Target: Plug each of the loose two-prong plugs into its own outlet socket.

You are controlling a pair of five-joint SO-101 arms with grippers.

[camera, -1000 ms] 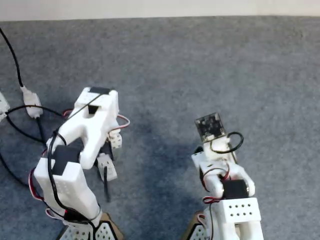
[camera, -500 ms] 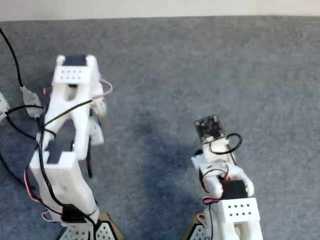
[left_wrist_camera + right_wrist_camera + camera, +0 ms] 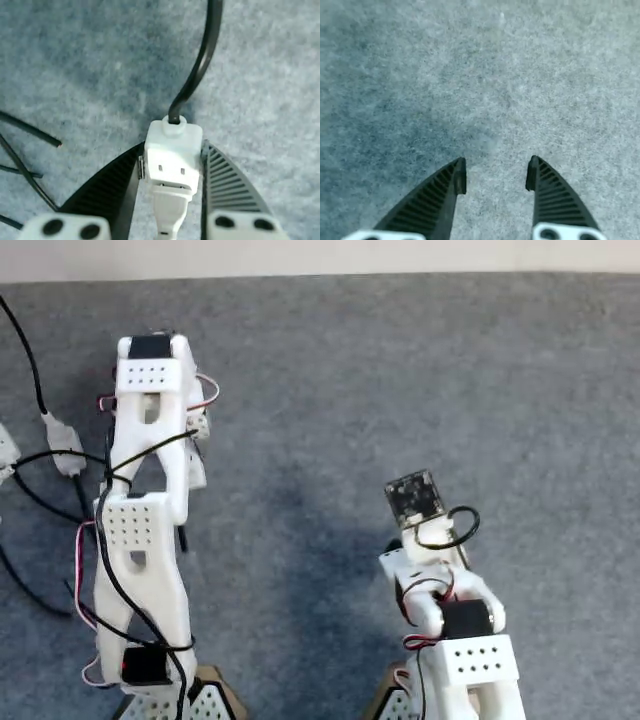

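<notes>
the left arm [image 3: 150,490] is stretched out towards the far side along the left part of the table. the left gripper [image 3: 172,150] has its 2 dark ribbed fingers [image 3: 112,190] closed narrow on a white outlet socket, 1 finger pressed against each side of its blocky body. a black cord [image 3: 200,65] leaves the far end of the socket and runs away over the grey carpet [image 3: 400,360]. 2 small marks show on the socket's upper face, and a narrower white piece continues from its near end towards the wrist; how the 2 parts join cannot be told. thin loose black cords [image 3: 25,131] lie on the carpet just beside the gripper.

in the high view, a white connector [image 3: 65,450] on its own black cord lies on the carpet to the left of the left arm, apart from it, and another white piece [image 3: 5,452] sits at the left edge.

the right arm [image 3: 445,610] is folded at the near right. the right gripper [image 3: 497,172] hangs above bare carpet with its fingers partly open and nothing between them.
</notes>
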